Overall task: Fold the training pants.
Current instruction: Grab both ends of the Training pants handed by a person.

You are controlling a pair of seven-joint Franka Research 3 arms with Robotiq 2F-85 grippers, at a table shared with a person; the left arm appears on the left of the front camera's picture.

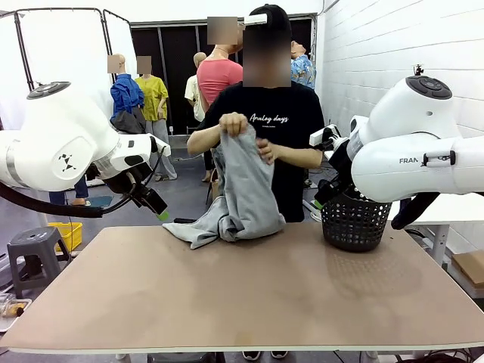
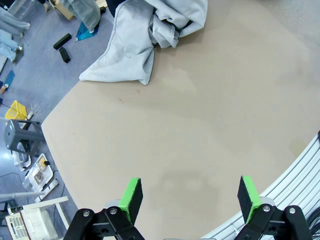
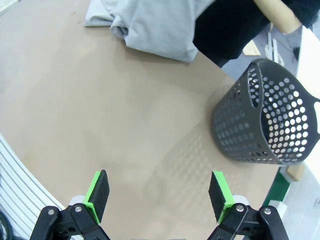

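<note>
Pants: one training pants [image 1: 243, 189], bunched, held by person's two hands [image 1: 233, 123].
Baskets: one dark basket [image 1: 355, 221] on table [image 1: 249, 295].
Grippers: two; left gripper [image 2: 189, 197], right gripper [image 3: 159, 195], both wide open, empty.

The front camera sat at the near edge of the table [image 1: 249, 295], facing the person [image 1: 265, 121] across it. Both wrist cameras looked steeply down on the table from well above. All three caught the pants [image 1: 246, 189]; front and right wrist shared the basket [image 1: 355, 223] at right.
</note>
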